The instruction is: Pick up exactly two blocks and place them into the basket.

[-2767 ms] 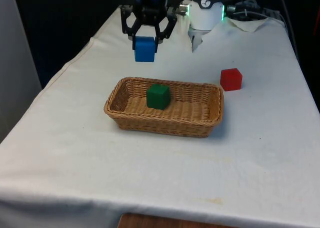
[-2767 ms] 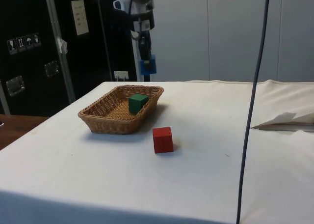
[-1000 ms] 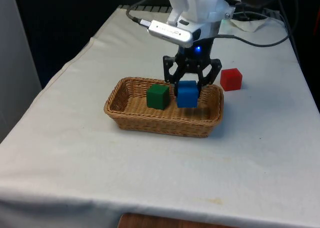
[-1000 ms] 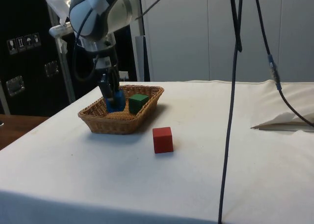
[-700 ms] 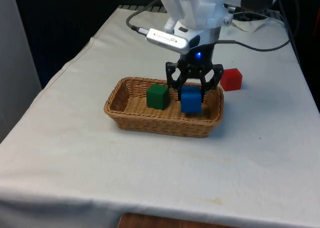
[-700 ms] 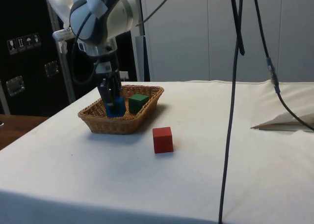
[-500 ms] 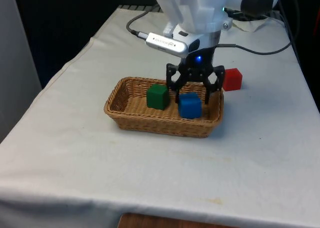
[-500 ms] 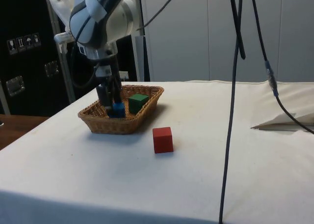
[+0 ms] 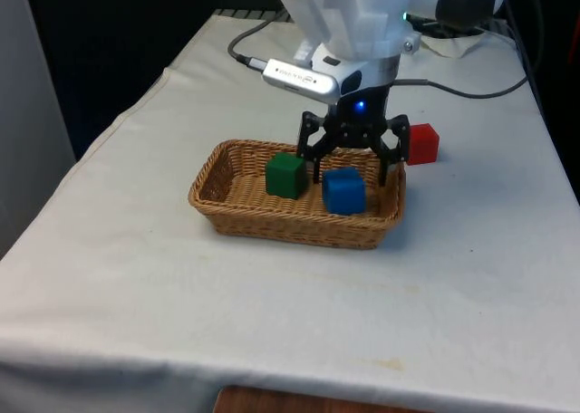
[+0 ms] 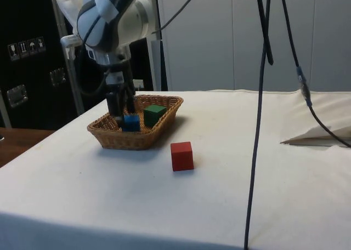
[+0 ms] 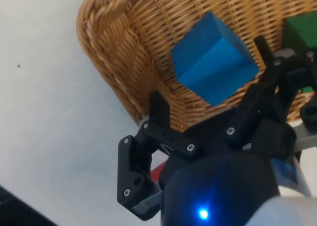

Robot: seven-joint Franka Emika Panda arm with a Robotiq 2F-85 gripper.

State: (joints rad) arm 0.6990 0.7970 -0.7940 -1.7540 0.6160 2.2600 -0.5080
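green block (image 11: 303, 33) cropped at frame edge

Even, bright light; soft shadows, mild blur.

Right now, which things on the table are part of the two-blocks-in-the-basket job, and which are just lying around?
Part of the job:
basket
green block, in the basket
blue block, in the basket, released
gripper, jaws open

Lying about:
red block, on the cloth beside the basket
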